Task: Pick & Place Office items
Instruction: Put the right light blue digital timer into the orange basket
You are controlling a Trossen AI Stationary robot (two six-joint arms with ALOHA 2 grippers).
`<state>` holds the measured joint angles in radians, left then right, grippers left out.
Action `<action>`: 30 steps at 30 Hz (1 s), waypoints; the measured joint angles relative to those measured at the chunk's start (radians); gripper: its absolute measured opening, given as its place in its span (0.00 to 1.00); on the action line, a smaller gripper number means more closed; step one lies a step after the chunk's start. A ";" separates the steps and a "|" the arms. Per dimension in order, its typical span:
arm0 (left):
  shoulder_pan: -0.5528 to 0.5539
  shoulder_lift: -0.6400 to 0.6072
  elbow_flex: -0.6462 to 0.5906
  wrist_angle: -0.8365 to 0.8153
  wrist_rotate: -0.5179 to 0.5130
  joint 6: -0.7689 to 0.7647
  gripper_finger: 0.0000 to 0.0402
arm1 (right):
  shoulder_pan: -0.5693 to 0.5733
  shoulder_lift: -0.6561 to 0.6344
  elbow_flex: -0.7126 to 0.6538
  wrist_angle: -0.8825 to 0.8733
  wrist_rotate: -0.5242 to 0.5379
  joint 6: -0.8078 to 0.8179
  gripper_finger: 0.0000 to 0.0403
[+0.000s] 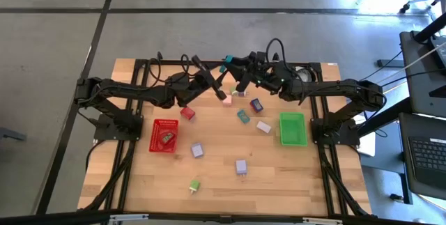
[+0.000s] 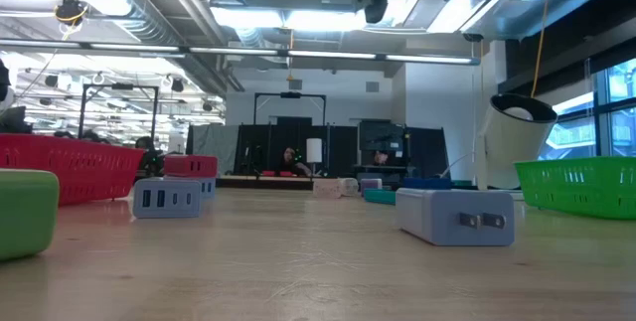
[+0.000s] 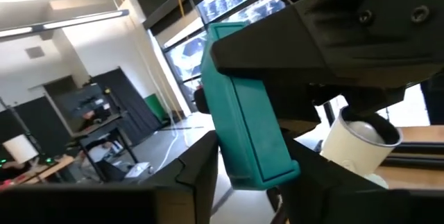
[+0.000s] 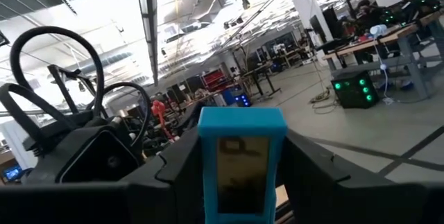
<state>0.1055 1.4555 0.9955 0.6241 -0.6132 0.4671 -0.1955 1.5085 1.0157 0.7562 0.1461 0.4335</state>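
A teal block [image 1: 224,66] hangs high over the table's far middle, between my two grippers. My left gripper [image 1: 220,76] comes at it from the table's left and my right gripper [image 1: 234,70] from the right. Only the right is shut on it. In the left wrist view the teal block [image 3: 243,99] stands between my left fingers, with the right gripper's dark body [image 3: 333,30] on its far end. In the right wrist view it [image 4: 241,148] fills the gap between my right fingers. Small red [image 1: 187,113], pink [image 1: 227,100], lavender [image 1: 241,166] and green [image 1: 194,184] pieces lie flat on the table. My left gripper is closing on the teal block's near end [image 3: 258,174] with its two fingers, one on each broad side. The fingers run roughly level, from the table's left. The block is lifted clear and leans away from the fingers. My right gripper pinches the block's opposite end [image 4: 241,196] between its two fingers, one on each side. It reaches in roughly level from the table's right. The block's free part sticks out past the fingertips, clear of the table.
A red tray [image 1: 164,135] with a dark piece in it stands at the left and a green tray [image 1: 293,129] at the right. A white roll [image 2: 517,137] stands at the far right. Dark purple [image 1: 256,104], teal [image 1: 243,116] and lavender [image 1: 263,127] pieces lie mid-table.
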 joint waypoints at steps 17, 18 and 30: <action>0.000 0.000 0.000 0.000 -0.024 -0.060 0.22 | 0.000 -0.002 0.000 -0.024 0.021 0.000 0.45; 0.000 0.000 0.000 0.001 -0.024 -0.063 0.21 | 0.000 -0.002 0.000 -0.025 0.021 0.000 0.45; -0.001 0.000 -0.001 -0.006 0.012 -0.117 0.15 | 0.001 -0.002 0.000 -0.062 0.012 0.001 0.49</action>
<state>0.1043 1.4555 0.9943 0.6182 -0.6010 0.3506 -0.1947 1.5070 1.0161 0.6940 0.1576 0.4343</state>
